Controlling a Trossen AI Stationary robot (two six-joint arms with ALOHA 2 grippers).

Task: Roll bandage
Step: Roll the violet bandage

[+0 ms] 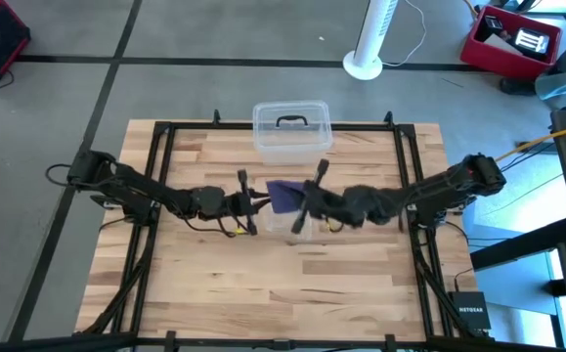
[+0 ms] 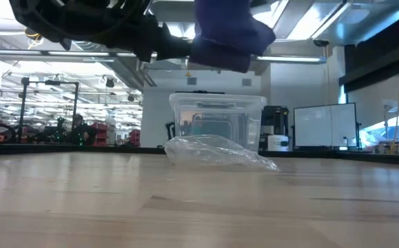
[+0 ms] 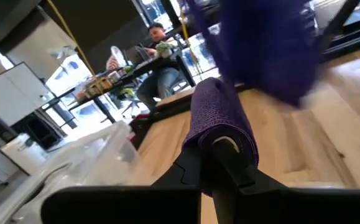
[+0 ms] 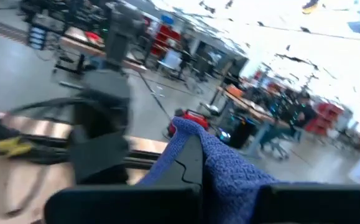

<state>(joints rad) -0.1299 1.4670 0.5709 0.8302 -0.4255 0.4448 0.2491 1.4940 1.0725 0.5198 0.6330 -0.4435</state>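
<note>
Holding the bandage [image 1: 284, 195] in the air between them above the worktop [image 1: 214, 284], the left gripper [image 1: 253, 203] and right gripper [image 1: 307, 200] both have fingers closed on the purple fabric — rolling well likely means keeping it taut and winding evenly.

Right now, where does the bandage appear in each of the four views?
High view: the bandage is at the middle, between both grippers.
Low view: top centre, lifted above the clear plastic bag.
Left wrist view: centre, a roll gripped between the fingertips.
Right wrist view: lower centre.
Shared landmark: clear plastic box.
</note>
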